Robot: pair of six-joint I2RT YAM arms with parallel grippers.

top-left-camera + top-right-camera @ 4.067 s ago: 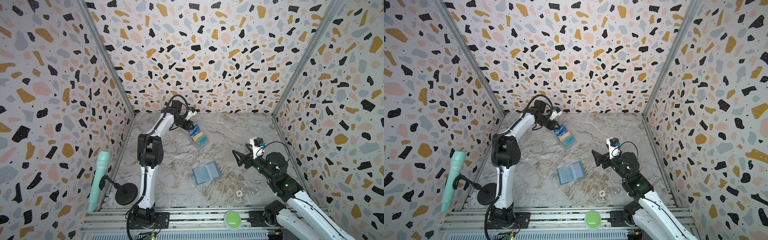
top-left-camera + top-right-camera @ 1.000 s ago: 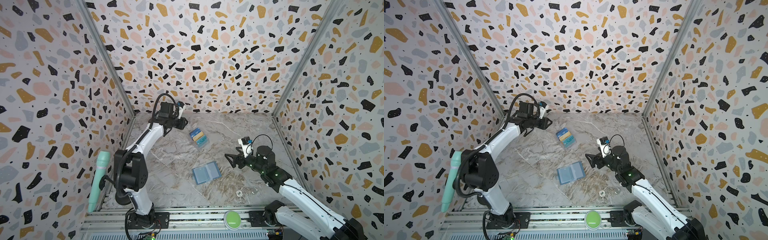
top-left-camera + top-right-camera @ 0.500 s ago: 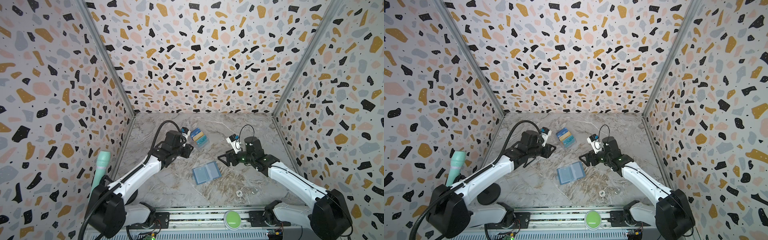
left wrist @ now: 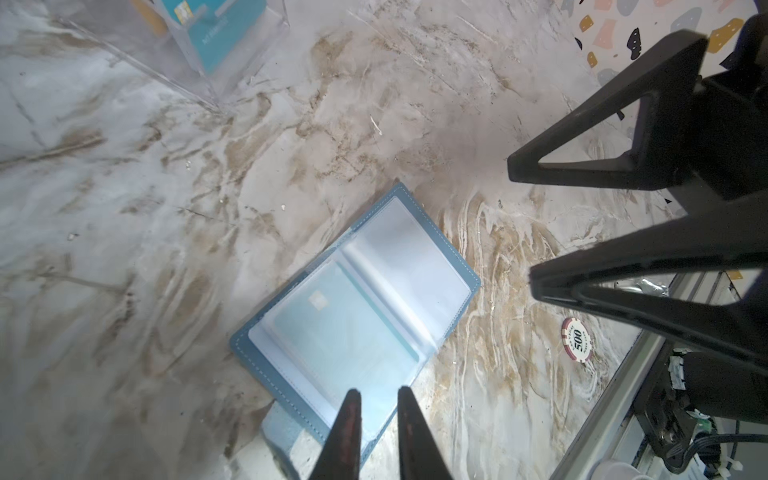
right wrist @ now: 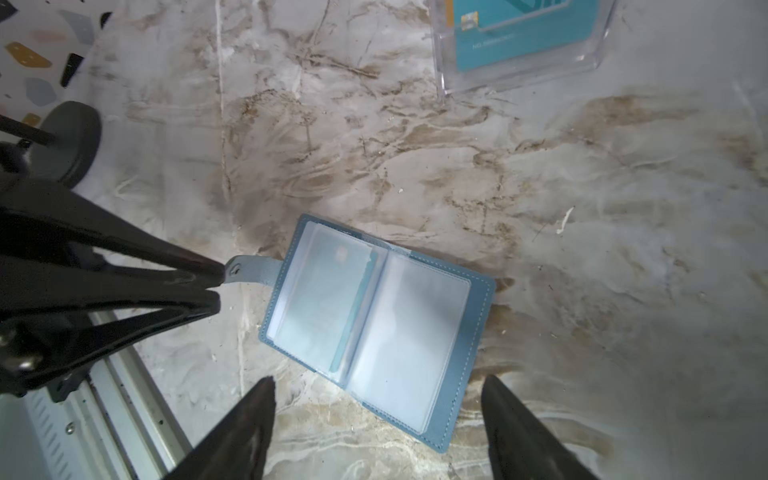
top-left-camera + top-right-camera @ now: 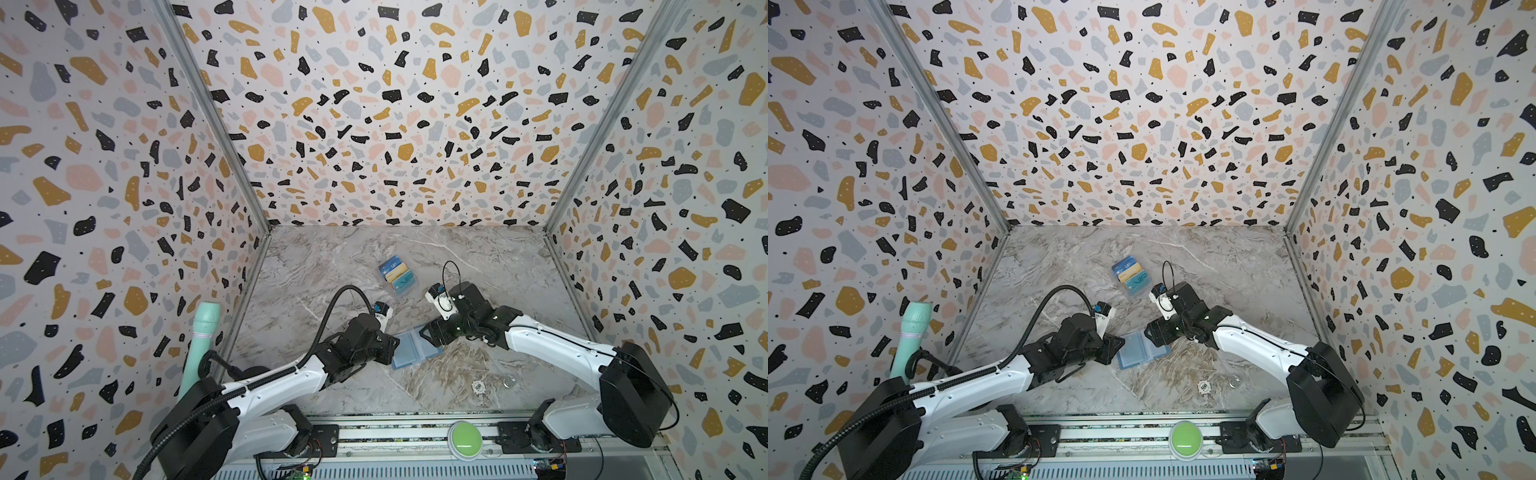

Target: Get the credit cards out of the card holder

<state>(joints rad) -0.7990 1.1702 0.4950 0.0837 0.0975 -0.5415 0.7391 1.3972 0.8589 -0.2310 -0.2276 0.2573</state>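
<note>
The card holder (image 6: 415, 352) lay open and flat on the marble surface (image 6: 332, 270) toward the front middle, between the two claws in both top views, with its clear sleeve pages facing up. A pale teal card (image 4: 332, 332) sat inside the sleeve on the page nearer the strap tab (image 5: 251, 268). The left claw (image 4: 378, 390) hung at the strap side of the holder. Its fingers were drawn almost together, with only a slim gap and nothing caught between them. In the right wrist view its tips sat just beside the tab's snap, and whether they touched it could not be told. The right claw (image 5: 379, 379) hovered over the opposite side of the holder with its fingers spread wide, gripping nothing. Farther back on the surface stood a clear stand (image 6: 405, 291) holding three cards (image 6: 397, 274): dark blue, tan and teal. A poker chip (image 4: 577, 338) lay near the front rail, well apart from the holder.
</note>
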